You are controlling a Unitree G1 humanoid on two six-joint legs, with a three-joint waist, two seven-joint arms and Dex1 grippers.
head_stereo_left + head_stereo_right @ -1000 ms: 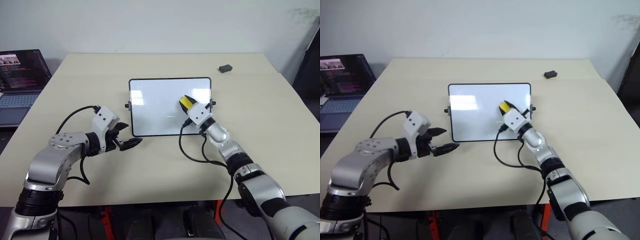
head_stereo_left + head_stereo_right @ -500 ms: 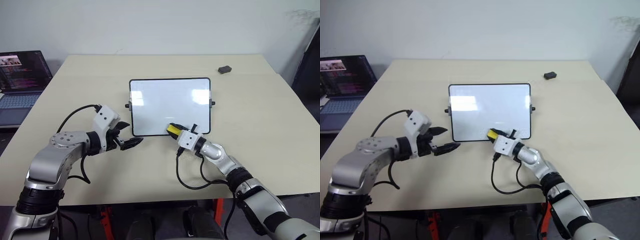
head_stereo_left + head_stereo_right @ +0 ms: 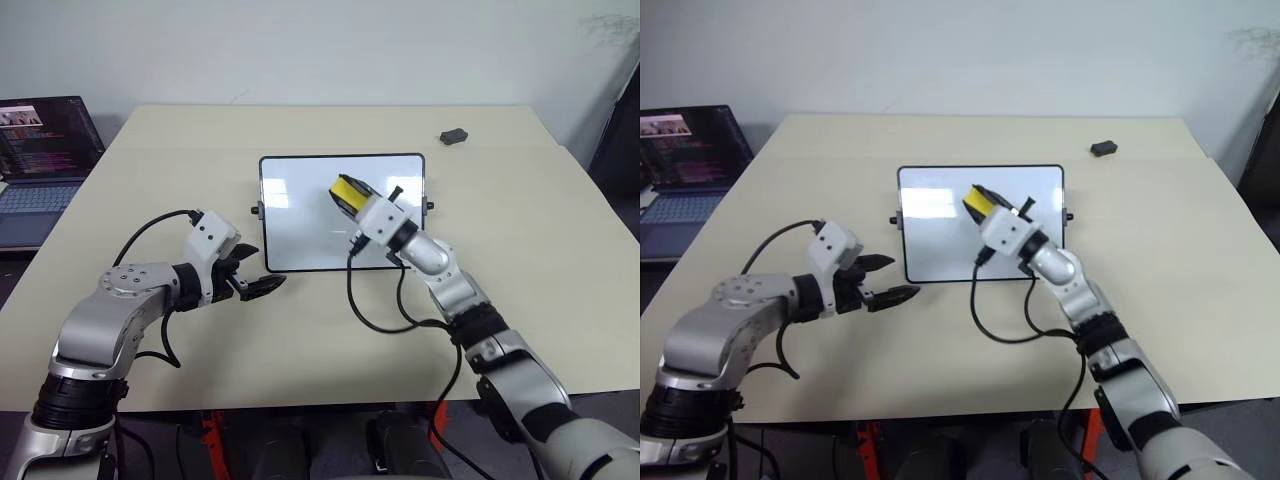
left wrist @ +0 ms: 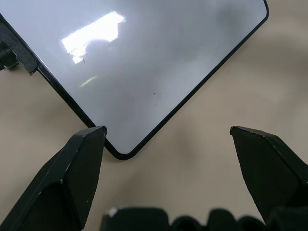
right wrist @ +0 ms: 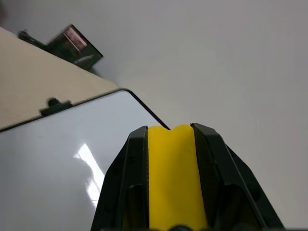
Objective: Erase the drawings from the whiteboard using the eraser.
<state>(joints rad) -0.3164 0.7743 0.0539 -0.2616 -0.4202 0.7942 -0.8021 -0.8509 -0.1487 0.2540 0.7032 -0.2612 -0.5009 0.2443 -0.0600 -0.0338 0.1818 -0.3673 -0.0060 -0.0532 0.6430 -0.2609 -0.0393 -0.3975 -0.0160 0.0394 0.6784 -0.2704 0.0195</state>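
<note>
The table (image 3: 300, 340) is wide and mostly bare, so both arms have open room on every side. The whiteboard (image 3: 300, 235) lies flat near its middle, its near left corner just beyond the left gripper (image 3: 258, 281), whose 2 fingers stand spread and hold nothing. The right gripper (image 3: 350, 195) is over the board's right half with its fingers pressed together on the eraser (image 3: 347, 190) (a small yellow block), which is tipped up, and whether it touches the surface cannot be told. No drawings can be made out on the board, so the wiping step looks to be in hand or close to done. The next move probably calls for lowering the eraser flat onto any remaining marks and sweeping inside the black frame, clear of the right side knob (image 3: 430, 206). A small dark object (image 3: 452, 135) sits far right, well apart, and a laptop (image 3: 40, 160) sits off the left edge.
</note>
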